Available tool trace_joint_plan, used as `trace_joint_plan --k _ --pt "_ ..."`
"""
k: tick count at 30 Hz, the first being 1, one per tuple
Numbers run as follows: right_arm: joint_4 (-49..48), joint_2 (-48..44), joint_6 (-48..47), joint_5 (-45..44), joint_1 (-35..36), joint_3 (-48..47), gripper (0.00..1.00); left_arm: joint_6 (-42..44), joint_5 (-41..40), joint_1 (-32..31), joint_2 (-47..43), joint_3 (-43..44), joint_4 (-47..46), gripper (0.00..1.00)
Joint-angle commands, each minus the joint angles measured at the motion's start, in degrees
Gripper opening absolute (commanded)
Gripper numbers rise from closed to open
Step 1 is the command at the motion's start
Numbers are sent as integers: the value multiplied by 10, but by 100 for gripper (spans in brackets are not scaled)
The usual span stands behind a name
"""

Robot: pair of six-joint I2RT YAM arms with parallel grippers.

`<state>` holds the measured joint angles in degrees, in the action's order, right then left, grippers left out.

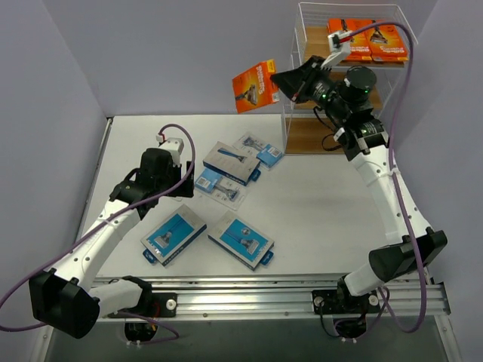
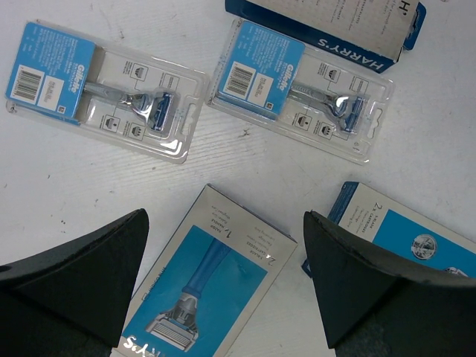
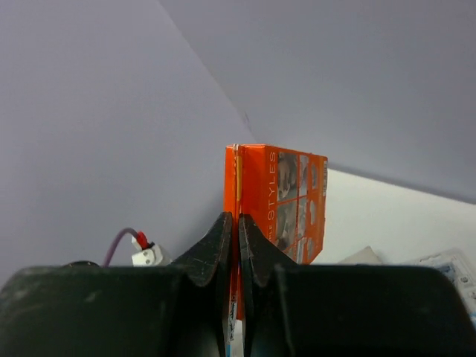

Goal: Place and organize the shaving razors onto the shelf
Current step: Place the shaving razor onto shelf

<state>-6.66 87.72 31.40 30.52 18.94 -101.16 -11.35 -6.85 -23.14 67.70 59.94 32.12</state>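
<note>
- Our right gripper is pinched shut on the thin edge of a bright orange razor pack. It is a flat, glossy card box, held in the air just left of the shelf. The black fingers hide its lower end.
- The shelf is white wire with light wooden tiers. One orange pack and a second orange pack lie flat side by side on the top tier.
- Our left gripper hangs with its jaws spread wide, gripping nothing, above a blue-and-grey box on the white surface.
- Two clear blister packs with blue cards lie flat just beyond it.
- A dark blue box is cut off at the top of the left wrist view.
- Another blue box is half hidden by a finger.
</note>
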Motion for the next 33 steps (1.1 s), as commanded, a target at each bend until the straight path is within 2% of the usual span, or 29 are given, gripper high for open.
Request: trace_joint_plan --k 1,6,9,14,22,33 --pt "-164 -50 86 -8 -49 5 0 -1 9 2 -11 23 -6 94" --pt "-239 -59 153 16 -115 16 0 3 0 2 -18 21 -4 94" --pt "-316 -51 231 79 -171 15 0 3 2 2 -18 21 -4 94" --pt "-426 -43 340 109 -243 26 0 3 2 2 -20 20 -6 94" --pt "-462 -42 375 82 -306 40 0 3 4 2 -19 21 -5 94" --pt "-490 -34 408 4 -357 79 0 3 5 2 -16 21 -6 94"
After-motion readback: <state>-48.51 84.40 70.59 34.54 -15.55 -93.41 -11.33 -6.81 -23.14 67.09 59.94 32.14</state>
